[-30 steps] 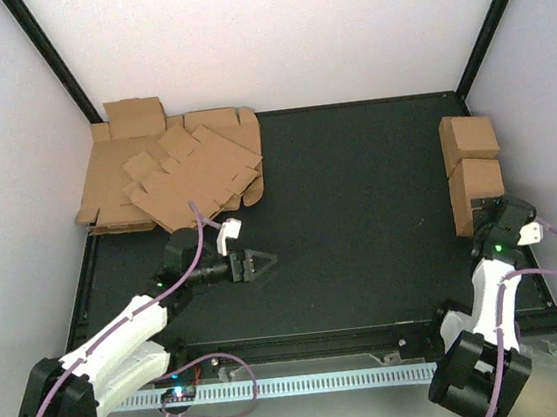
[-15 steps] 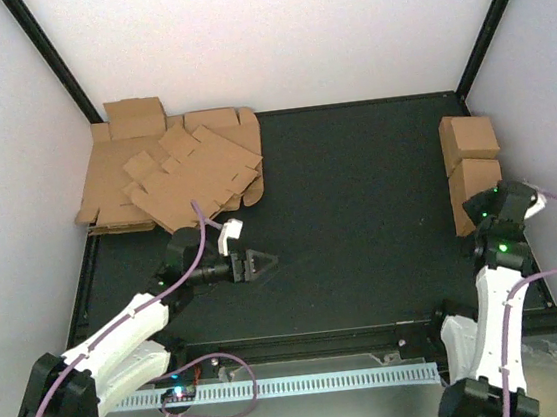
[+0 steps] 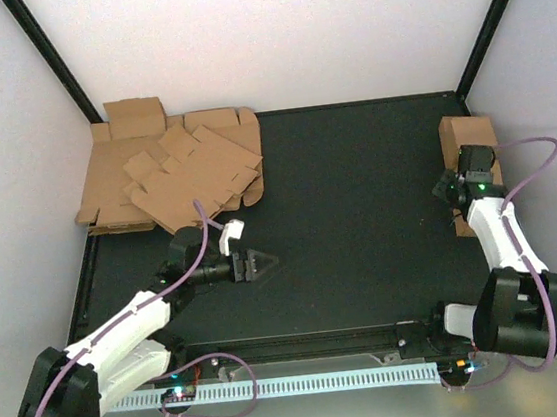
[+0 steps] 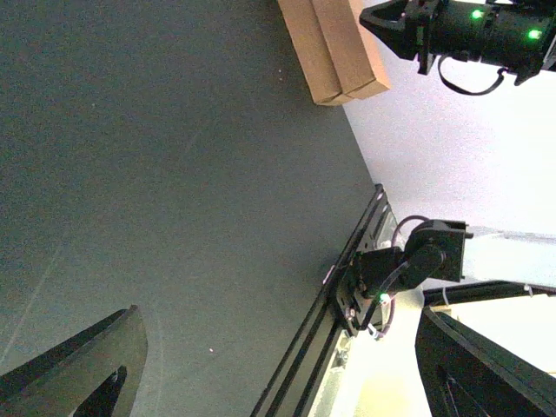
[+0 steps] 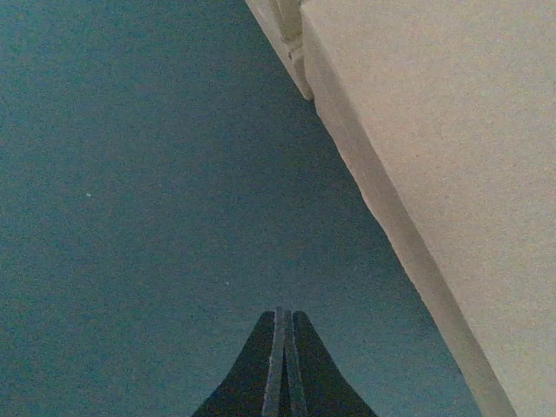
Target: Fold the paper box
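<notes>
The paper box (image 3: pixel 195 178) is a flat brown die-cut sheet lying askew on top of the stack of blanks at the back left. My left gripper (image 3: pixel 265 263) hovers over the dark mat just in front of that stack, pointing right. It is open with nothing between its fingers (image 4: pixel 87 365). My right gripper (image 3: pixel 445 189) is at the far right beside the folded cartons. In the right wrist view the right gripper (image 5: pixel 285 314) is shut on nothing, its pads pressed together above the bare mat.
Two folded brown cartons (image 3: pixel 466 132) stand against the right wall, the nearer one partly hidden by my right arm. Their side (image 5: pixel 452 174) fills the right of the right wrist view. More flat blanks (image 3: pixel 105 188) lie under the top sheet. Black frame rails border the mat.
My right arm swung from the near right edge up to the cartons, and its jaws went from open to shut. The left arm barely moved.
</notes>
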